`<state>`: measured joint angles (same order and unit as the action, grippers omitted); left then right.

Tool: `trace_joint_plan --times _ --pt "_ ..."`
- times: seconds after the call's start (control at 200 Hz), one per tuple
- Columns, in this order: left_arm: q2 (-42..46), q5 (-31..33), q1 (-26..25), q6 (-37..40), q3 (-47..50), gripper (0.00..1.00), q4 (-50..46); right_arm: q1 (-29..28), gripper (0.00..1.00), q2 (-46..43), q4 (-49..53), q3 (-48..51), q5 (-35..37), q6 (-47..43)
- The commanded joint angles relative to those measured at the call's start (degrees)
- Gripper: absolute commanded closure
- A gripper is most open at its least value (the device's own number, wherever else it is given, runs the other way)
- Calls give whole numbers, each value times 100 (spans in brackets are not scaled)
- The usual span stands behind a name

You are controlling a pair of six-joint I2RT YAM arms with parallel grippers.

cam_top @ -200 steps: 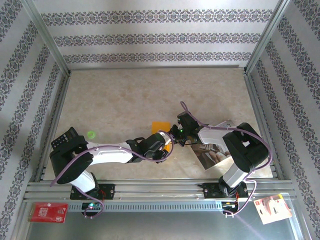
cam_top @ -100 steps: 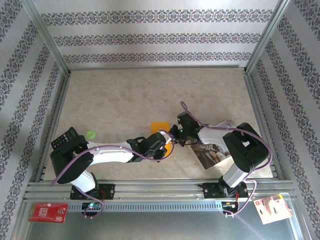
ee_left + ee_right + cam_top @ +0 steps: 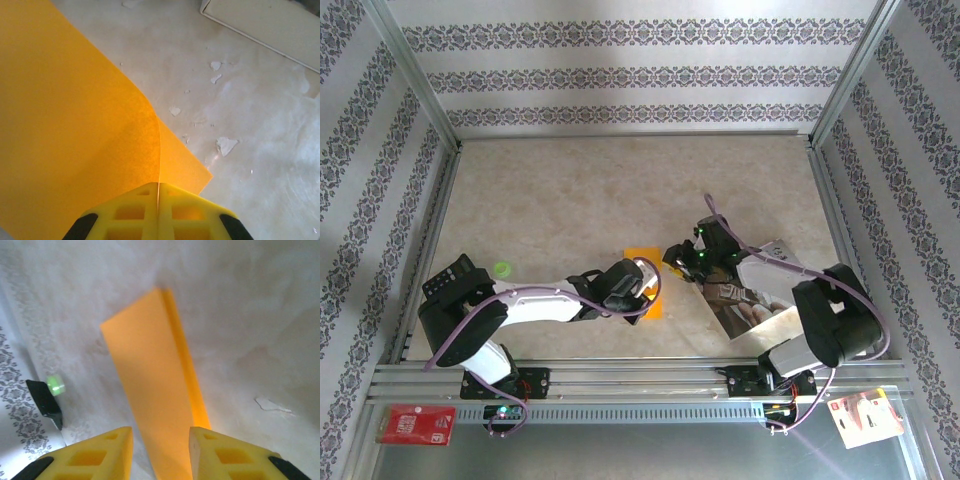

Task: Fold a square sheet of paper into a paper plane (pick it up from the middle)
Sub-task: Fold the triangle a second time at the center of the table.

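Because the square sheet of paper (image 3: 65, 125), doubled over near the middle of the bench (image 3: 260, 150), was pinched at one edge only by the closed left gripper (image 3: 158, 189), its loose layers could be pulled out of line. The right gripper (image 3: 161, 435) was held partly open close by, with nothing gripped, so a skewed crease or a tear was judged possible if the sheet were dragged.

From above, the left arm (image 3: 545, 303) covers much of the square sheet of paper (image 3: 642, 257). At the left wrist the sheet runs off the top, left and bottom edges, the left gripper (image 3: 158, 192) cut off below it. Left of the sheet, a green thing (image 3: 502, 269) is too small to name
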<state>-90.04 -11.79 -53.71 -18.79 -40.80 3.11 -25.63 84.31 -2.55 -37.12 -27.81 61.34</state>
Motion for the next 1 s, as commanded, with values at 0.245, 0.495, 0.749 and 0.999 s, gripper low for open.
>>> trace_joint_plan --times 0.245,0.495,0.749,0.999 --pt "101 -1281 437 -533 304 100 798 -269 74 887 -271 -687 -399 -680" --pt "-46 -1802 778 -801 332 100 1055 -267 80 1585 -264 -762 -396 -959" --pt "-194 -2258 1181 -1031 401 100 1258 -245 82 1746 -97 -595 -233 -1281" --pt "-407 -2499 1414 -1067 323 97 1195 -241 82 1763 43 -655 -215 -1420"
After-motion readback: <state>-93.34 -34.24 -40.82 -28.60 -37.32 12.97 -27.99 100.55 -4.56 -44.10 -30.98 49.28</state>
